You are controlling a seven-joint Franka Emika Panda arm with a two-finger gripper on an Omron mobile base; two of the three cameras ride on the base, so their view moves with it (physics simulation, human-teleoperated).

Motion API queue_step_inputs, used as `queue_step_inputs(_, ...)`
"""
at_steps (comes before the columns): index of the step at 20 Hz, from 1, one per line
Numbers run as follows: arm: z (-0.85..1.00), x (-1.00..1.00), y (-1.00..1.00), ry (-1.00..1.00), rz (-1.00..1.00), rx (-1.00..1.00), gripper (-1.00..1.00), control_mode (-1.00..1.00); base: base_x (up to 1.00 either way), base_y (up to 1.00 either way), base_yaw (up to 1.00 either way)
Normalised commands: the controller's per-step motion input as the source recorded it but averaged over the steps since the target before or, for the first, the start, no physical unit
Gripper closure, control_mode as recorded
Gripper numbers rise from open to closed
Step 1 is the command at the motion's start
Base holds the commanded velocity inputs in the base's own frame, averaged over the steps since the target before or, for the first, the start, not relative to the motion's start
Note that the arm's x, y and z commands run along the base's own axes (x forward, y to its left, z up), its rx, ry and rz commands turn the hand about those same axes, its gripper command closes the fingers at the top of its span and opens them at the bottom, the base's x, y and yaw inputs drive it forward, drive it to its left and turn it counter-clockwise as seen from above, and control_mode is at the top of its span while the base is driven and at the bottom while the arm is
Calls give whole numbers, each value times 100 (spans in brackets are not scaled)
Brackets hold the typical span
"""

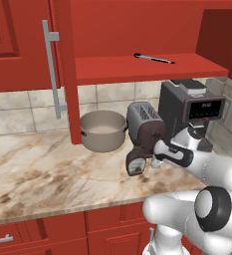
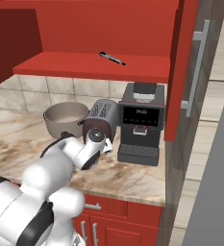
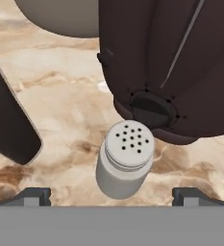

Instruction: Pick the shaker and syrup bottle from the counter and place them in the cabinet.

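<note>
So the gripper [image 3: 111,194] is hanging right over the shaker [image 3: 124,166], jaws spread wide apart with nothing between them. The shaker is standing upright on the counter [image 3: 56,101], just in front of the toaster [image 3: 171,62]. Looks like the reach-for-the-shaker step; next it's needing to drop lower and close around the body. The syrup bottle [image 1: 136,162] is sitting near the toaster, and the cabinet [image 1: 147,69] shelf is waiting open above, holding a thin dark rod [image 1: 154,59]
</note>
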Motion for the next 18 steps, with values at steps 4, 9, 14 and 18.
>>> queue_step_inputs(4,-15,8,5,0,0,0,-100,-100,0,0,0)
queue_step_inputs(9,-14,7,5,0,0,0,-100,-100,0,0,0)
queue_step_inputs(14,-13,7,4,0,0,0,-100,-100,0,0,0)
queue_step_inputs(18,-13,7,4,0,0,0,-100,-100,0,0,0)
